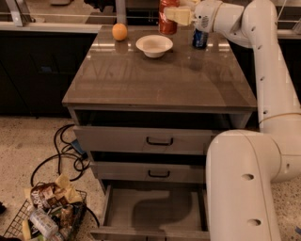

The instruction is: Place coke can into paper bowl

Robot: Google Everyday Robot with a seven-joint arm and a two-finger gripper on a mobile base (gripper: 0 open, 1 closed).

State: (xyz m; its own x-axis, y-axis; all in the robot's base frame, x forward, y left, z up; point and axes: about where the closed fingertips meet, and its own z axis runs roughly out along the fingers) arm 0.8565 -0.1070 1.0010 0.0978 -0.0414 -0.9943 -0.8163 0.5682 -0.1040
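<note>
Red coke can is held tight in my gripper above the counter's back edge. The paper bowl sits near it, between an orange and a blue can.

On the bench, the paper bowl sits near the far edge. The fruit lies to its left by the far-left corner, and another can stands to its right. Above the far edge, behind the bowl, the gripper clasps the coke can.
</note>
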